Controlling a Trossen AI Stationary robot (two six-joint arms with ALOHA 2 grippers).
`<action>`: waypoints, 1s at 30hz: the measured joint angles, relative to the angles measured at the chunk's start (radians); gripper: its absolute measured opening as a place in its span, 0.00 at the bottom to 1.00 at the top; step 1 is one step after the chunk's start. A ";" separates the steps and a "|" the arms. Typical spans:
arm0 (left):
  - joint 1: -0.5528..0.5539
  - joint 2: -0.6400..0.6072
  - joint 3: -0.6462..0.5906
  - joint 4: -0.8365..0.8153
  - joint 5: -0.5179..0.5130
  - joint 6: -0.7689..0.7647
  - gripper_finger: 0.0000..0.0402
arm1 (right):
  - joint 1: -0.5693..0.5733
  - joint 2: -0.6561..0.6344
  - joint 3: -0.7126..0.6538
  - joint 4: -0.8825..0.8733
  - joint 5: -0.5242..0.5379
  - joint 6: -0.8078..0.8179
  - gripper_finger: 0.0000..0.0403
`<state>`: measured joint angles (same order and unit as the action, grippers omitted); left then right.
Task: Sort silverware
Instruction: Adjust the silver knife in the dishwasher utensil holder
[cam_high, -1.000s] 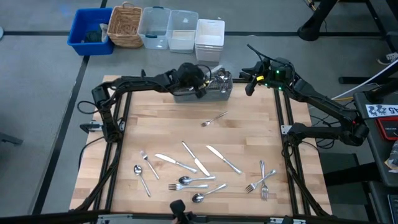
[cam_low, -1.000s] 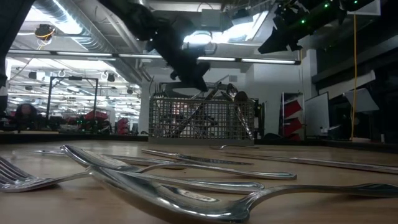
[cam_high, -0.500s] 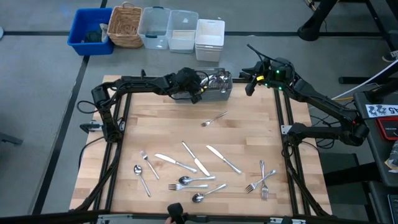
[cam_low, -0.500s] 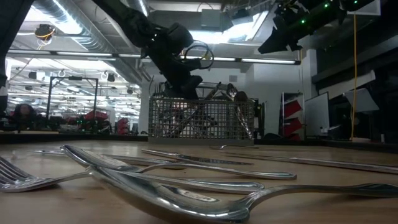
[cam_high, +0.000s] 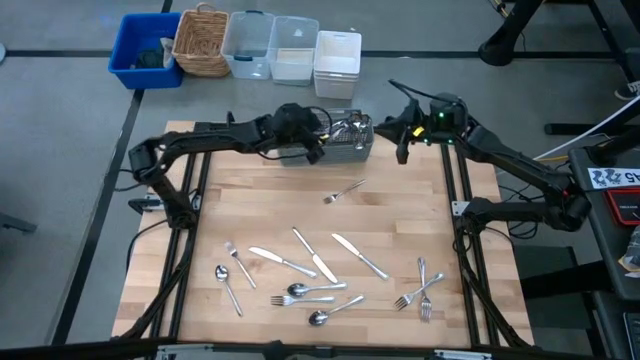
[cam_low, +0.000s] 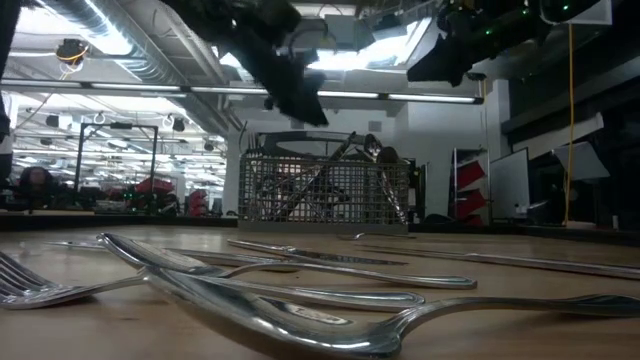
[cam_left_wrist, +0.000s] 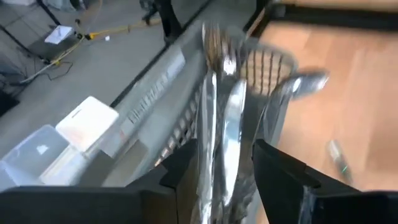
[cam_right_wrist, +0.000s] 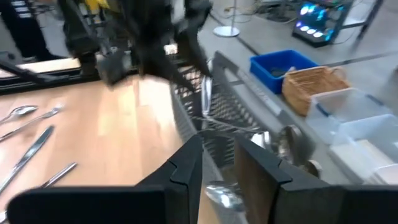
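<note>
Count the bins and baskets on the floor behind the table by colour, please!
Blue bin: 1
Tan wicker basket: 1
Clear tubs: 2
White tub: 1
Total: 5

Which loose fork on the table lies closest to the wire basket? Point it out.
The lone fork in the upper middle of the table, just below the basket. All other loose cutlery lies far down, near the front edge.

I see a wire basket (cam_high: 338, 143) at the counter's (cam_high: 400, 210) far edge, holding upright silverware (cam_high: 345, 127). My left pincer (cam_high: 312, 140) hangs over its left end; my right pincer (cam_high: 402, 148) hovers just right of it. One fork (cam_high: 345, 190) lies mid-counter; more pieces (cam_high: 310, 275) are scattered along the near side.
</note>
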<state>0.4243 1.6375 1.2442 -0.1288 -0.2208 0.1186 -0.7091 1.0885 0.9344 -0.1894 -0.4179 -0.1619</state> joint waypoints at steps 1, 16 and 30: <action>-0.003 -0.020 0.000 0.002 0.000 -0.014 0.33 | 0.009 0.010 0.000 0.000 -0.006 0.000 0.23; -0.019 -0.225 0.001 -0.343 0.000 -0.327 0.33 | 0.195 0.174 0.000 0.015 0.150 0.000 0.30; 0.015 0.016 0.001 -0.097 0.001 -0.251 0.33 | 0.192 0.177 0.000 0.091 0.209 0.000 0.29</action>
<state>0.4397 1.6540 1.2449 -0.2262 -0.2203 -0.1323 -0.5167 1.2655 0.9344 -0.0981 -0.2089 -0.1623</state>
